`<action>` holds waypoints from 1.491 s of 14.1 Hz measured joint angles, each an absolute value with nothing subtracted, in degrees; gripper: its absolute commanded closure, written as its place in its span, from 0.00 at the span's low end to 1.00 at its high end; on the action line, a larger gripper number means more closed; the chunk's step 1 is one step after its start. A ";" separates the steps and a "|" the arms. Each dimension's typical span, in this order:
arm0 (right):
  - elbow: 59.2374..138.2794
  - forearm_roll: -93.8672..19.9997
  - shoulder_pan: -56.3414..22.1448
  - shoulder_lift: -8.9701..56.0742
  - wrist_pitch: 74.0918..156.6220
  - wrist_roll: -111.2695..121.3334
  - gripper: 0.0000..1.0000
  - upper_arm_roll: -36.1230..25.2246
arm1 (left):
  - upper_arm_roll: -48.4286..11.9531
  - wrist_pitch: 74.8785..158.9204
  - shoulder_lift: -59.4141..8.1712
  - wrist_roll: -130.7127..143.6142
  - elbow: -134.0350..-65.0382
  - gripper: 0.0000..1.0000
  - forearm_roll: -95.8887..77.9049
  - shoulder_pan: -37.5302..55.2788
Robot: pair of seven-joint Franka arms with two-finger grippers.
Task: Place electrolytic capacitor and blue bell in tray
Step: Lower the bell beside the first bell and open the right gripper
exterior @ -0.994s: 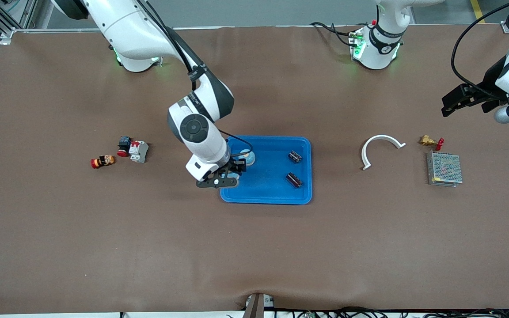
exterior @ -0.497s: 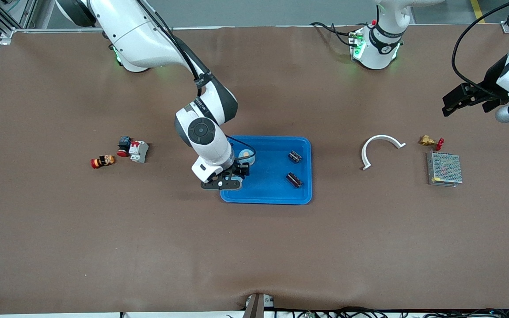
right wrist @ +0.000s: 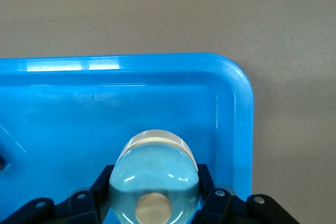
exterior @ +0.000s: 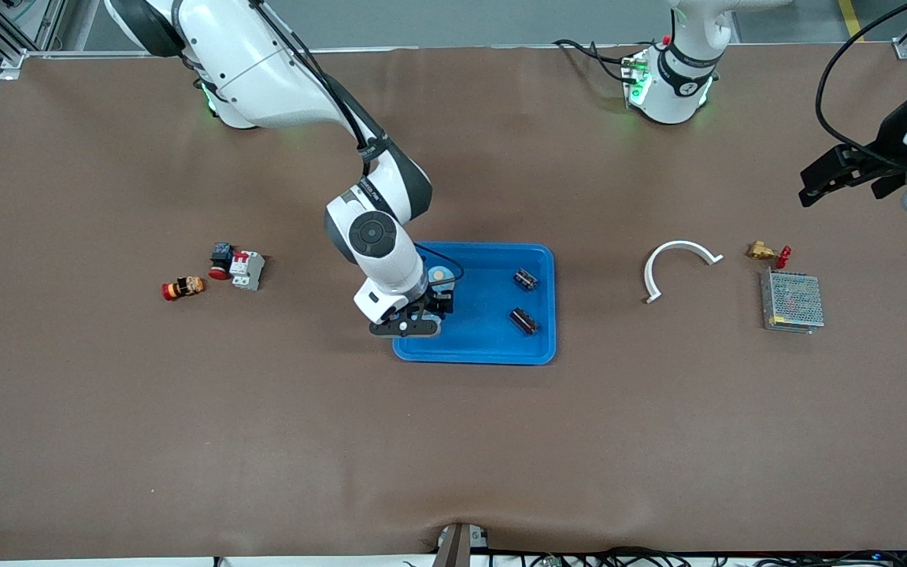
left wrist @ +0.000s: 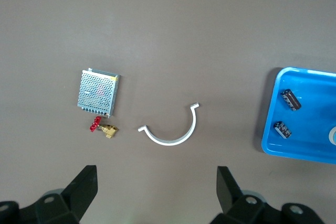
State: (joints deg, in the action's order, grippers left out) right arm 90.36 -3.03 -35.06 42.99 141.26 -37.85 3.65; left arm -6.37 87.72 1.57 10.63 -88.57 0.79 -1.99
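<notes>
Placement is nearly done, we judge: our right claw (exterior: 422, 311) grips the pale-blue domed bell (right wrist: 155, 177) over the shallow bright-blue plastic tray (exterior: 485, 346), where two dark cylindrical capacitors (exterior: 524, 320) lie. Our left claw (left wrist: 157, 192) waits spread wide above the brown counter (exterior: 453, 441).

Two capacitors (exterior: 525, 299) lie in the tray (exterior: 493, 346) — bell (right wrist: 155, 179) over its right-arm end.

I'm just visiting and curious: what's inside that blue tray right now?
The tray holds two dark capacitors. The right gripper grips a pale-blue bell over the tray's corner. The floor under the bell is hidden.
</notes>
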 measured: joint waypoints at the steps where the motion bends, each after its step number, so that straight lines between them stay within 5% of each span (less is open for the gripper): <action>1: 90.04 -3.02 -35.52 43.40 141.31 -38.11 0.46 3.26 | -6.33 87.72 1.57 10.58 -88.53 0.00 0.79 -2.22; 10: 88.94 -2.99 -38.67 46.04 143.34 -39.94 0.44 1.01 | -6.91 87.72 1.56 10.58 -88.53 0.00 0.79 -1.85; 11: 88.94 -2.99 -38.86 46.05 143.34 -39.97 0.38 0.87 | -6.91 87.72 1.56 10.58 -88.53 0.00 0.79 -1.84; 12: 88.94 -2.98 -38.99 46.05 143.34 -40.01 0.17 0.77 | -6.90 87.72 1.56 10.58 -88.53 0.00 0.79 -1.84; 14: 88.94 -2.97 -39.10 46.05 143.35 -40.07 0.00 0.61 | -6.90 87.72 1.56 10.58 -88.53 0.00 0.79 -1.87; 21: 88.02 -2.64 -39.14 46.01 143.24 -40.08 0.00 0.34 | -6.91 87.72 1.54 10.58 -88.54 0.00 0.79 -1.71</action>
